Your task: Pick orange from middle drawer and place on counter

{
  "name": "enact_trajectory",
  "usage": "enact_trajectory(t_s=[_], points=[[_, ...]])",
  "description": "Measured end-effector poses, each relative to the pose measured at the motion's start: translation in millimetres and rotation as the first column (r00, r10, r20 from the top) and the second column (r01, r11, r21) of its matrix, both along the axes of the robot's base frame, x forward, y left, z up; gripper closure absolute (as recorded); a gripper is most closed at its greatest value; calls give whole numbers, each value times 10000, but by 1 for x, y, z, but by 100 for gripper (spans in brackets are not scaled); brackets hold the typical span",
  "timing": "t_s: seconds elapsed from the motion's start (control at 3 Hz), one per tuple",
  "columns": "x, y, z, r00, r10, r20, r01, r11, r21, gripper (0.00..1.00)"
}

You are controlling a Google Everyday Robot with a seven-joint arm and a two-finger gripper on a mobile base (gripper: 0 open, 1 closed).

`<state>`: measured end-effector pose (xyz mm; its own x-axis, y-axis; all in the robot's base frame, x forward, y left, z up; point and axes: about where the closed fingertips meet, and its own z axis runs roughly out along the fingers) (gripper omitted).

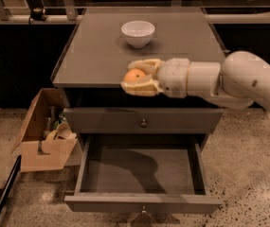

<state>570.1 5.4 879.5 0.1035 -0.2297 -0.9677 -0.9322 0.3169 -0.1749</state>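
My gripper (137, 77) is shut on the orange (135, 75), a small round bright-orange fruit between the pale fingers. It hangs above the front edge of the counter (101, 56), the broad grey-brown cabinet top. My white arm reaches in from the right. The middle drawer (141, 174) is pulled wide open below, and its inside shows nothing but shadow. Its knob sits at the bottom edge of the view. The shut drawer front (144, 119) with a round knob is above it.
A white bowl (138, 33) stands on the counter behind the gripper. An open cardboard box (47, 136) with odds and ends sits on the speckled floor left of the cabinet. A dark bar (2, 195) lies at the lower left.
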Motion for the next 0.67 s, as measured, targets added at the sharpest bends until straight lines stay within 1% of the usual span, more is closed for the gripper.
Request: enact_trajectory(t_s=[0.33,0.67], points=[[34,3,8,9999,-83,88,84,9999,-96,100],[70,4,14,9989,-440,185,444,9988,-213,100]])
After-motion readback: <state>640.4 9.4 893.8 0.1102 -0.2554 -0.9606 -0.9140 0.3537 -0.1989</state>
